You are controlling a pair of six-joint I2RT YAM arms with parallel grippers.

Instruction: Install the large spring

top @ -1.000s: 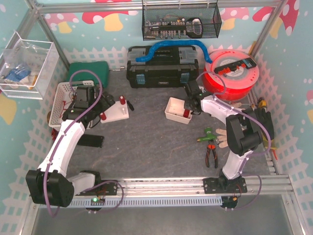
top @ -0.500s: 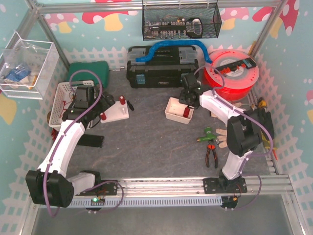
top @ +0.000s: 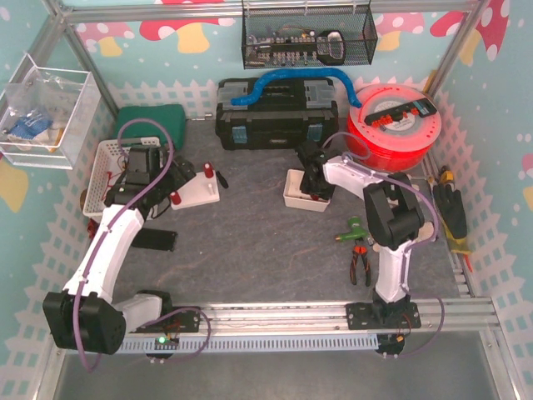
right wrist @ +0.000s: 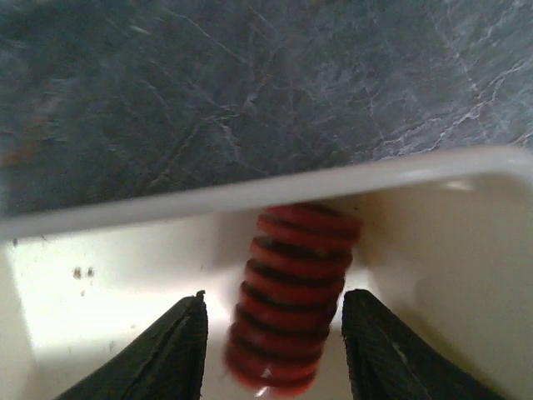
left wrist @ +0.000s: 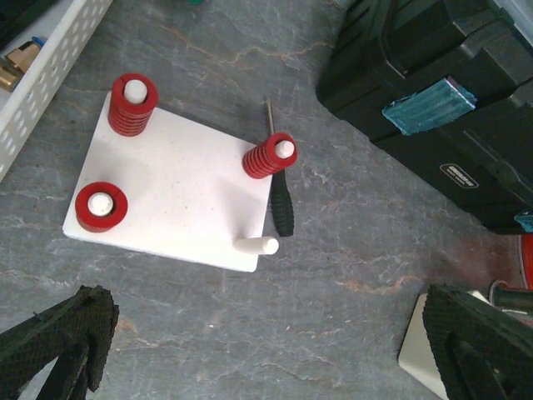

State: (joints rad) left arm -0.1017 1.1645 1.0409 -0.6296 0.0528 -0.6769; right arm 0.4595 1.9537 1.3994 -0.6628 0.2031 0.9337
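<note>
Grey, stone-patterned tabletop fills the middle of the cell, with a black toolbox along the back and a red filament spool to its right. From where I stand, the right end effector is dipped into a small white bin near the centre. Its two dark fingers are parted and sit on either side of the large spring without closing on it. The spring lies inside the bin, its far end against the bin's wall; the wrist view is a little blurred there.

Over on the left, the left end effector hangs spread wide above the tabletop with nothing between its fingers. Below it is a white base plate with four white pegs. Three carry red pieces: a tall one, a tilted one and a flat one. The fourth peg is bare. A black screwdriver lies along the plate's edge beside it.
</note>
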